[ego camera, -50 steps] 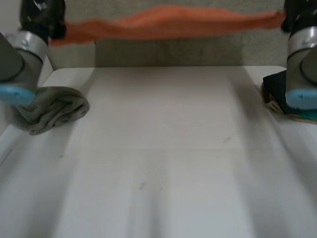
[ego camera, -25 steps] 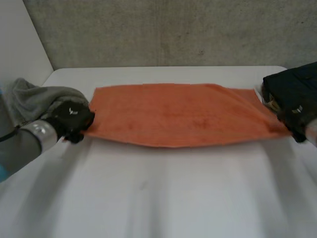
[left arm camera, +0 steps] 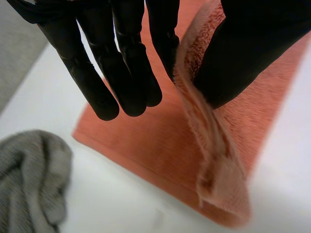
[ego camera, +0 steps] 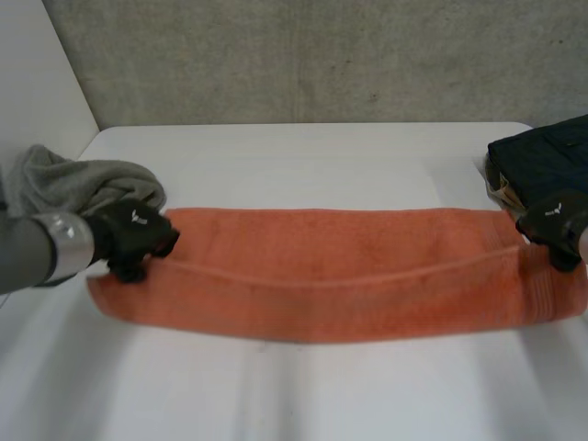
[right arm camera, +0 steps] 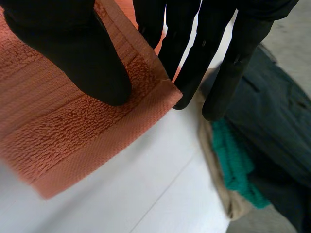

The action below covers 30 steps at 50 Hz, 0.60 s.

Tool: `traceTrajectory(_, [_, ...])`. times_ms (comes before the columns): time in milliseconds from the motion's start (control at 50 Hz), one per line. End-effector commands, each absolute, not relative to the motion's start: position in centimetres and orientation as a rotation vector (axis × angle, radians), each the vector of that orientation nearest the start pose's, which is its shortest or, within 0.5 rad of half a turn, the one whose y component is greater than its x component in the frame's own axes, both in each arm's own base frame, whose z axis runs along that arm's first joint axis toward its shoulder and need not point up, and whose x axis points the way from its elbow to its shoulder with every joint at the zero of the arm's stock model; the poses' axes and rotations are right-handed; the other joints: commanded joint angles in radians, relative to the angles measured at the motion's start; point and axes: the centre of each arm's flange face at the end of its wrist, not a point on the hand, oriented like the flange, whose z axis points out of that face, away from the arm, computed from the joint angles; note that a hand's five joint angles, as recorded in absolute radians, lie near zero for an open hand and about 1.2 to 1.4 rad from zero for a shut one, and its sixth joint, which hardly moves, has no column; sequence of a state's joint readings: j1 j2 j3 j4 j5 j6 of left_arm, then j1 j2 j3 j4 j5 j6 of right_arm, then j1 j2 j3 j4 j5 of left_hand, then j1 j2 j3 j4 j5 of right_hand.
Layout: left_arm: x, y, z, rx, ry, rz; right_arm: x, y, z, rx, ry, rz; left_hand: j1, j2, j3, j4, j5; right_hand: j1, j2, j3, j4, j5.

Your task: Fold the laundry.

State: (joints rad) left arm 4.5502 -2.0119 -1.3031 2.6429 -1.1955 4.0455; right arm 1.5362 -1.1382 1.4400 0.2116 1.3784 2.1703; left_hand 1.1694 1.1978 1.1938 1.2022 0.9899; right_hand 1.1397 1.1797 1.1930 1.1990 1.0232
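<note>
now, long folded orange terry towel [ego camera: 340, 276], left robot hand [ego camera: 133, 241] and right robot hand [ego camera: 554, 223] pinching its ends

1. The right hand [right arm camera: 73, 56] pinches a corner of the orange towel [right arm camera: 58, 131], with the thumb pressed on top and the fingers [right arm camera: 194, 63] straight behind the hemmed edge.
2. The towel's corner lies over the white worktop [right arm camera: 146, 194].
3. Just beside the fingertips sits a pile of clothes: a dark garment [right arm camera: 274, 131] on top, with a teal piece [right arm camera: 233, 162] and a beige piece [right arm camera: 210, 155] under it.
</note>
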Motion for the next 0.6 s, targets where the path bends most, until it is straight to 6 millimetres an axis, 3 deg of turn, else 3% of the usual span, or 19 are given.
traceTrajectory(20, [-24.0,-33.9,21.6,1.507,2.214,-1.588,14.6,-37.7,18.7,-1.387,2.612,-1.93,0.227,0.198,0.202,0.194,0.232,0.257,0.217,0.203,0.197,0.199])
traceTrajectory(220, [-26.9,-38.5,19.6,1.43,2.103,-1.686,16.6,-41.9,18.1,-1.244,2.503,-2.265,0.227,0.198,0.202,0.194,0.232,0.257,0.217,0.203,0.197,0.199])
traceTrajectory(380, [-27.7,-41.1,18.1,1.36,2.027,-1.756,17.4,-44.0,16.4,-1.242,2.523,-2.33,0.227,0.198,0.202,0.194,0.232,0.257,0.217,0.203,0.197,0.199])
traceTrajectory(400, [-28.0,-41.0,17.9,1.37,2.027,-1.762,17.6,-44.0,16.3,-1.248,2.524,-2.334,-0.02,-0.048,-0.044,-0.053,-0.015,0.257,0.217,0.203,0.197,0.199])
traceTrajectory(420, [-28.3,-40.9,17.8,1.379,2.024,-1.772,17.8,-44.0,16.0,-1.254,2.533,-2.322,-0.371,-0.4,-0.396,-0.404,-0.366,-0.084,-0.124,-0.137,-0.143,-0.142])
traceTrajectory(440, [-28.6,-40.8,17.7,1.387,2.023,-1.785,18.0,-44.0,15.9,-1.26,2.537,-2.323,-0.75,-0.778,-0.774,-0.782,-0.745,-0.581,-0.621,-0.635,-0.641,-0.639])
traceTrajectory(460, [-29.2,-40.5,17.6,1.414,2.01,-1.817,18.4,-43.7,15.4,-1.255,2.566,-2.311,-0.995,-1.023,-1.019,-1.028,-0.99,-0.965,-1.005,-1.018,-1.024,-1.023])
traceTrajectory(600, [-29.5,-41.1,19.0,1.345,1.919,-1.977,18.5,-43.1,15.6,-1.136,2.63,-2.317,-0.995,-1.023,-1.019,-1.028,-0.99,-0.965,-1.005,-1.018,-1.024,-1.023])
